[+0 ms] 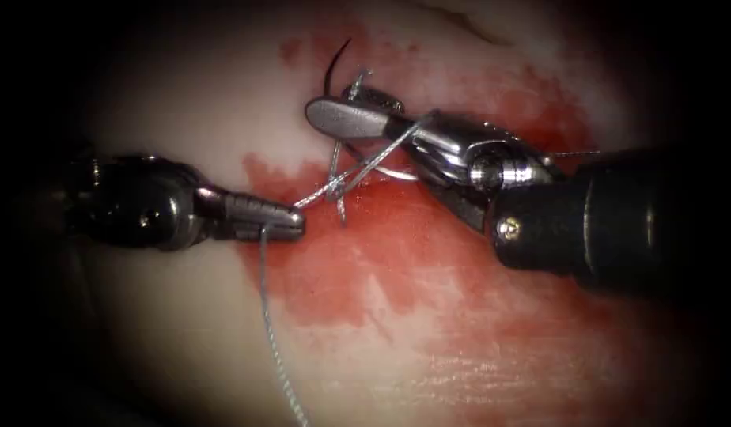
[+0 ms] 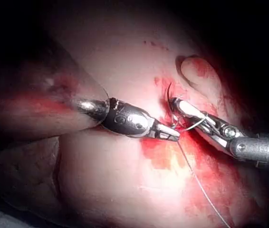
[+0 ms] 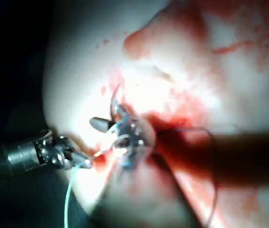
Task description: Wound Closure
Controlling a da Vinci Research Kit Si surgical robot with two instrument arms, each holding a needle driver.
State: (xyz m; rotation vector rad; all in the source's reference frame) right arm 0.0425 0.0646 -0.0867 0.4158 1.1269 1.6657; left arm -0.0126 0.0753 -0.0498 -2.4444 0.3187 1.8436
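On the tissue, the left tool reaches in from the left, shut on the grey thread. One strand runs from its tip up and right to a crossing of strands over the cut; the other hangs down toward the front. Across the cut, the right tool has thread wound over its jaws and appears open around a short thread end. A thin dark curved needle rises just beyond its tip, held by neither tool; whether it sits in the tissue I cannot tell. The left wrist view shows the left tool, right tool and needle.
Red fluid covers the tissue around the cut and spreads to the right and front. The right tool's dark shaft fills the right side. A pale fold of tissue rises behind the tools.
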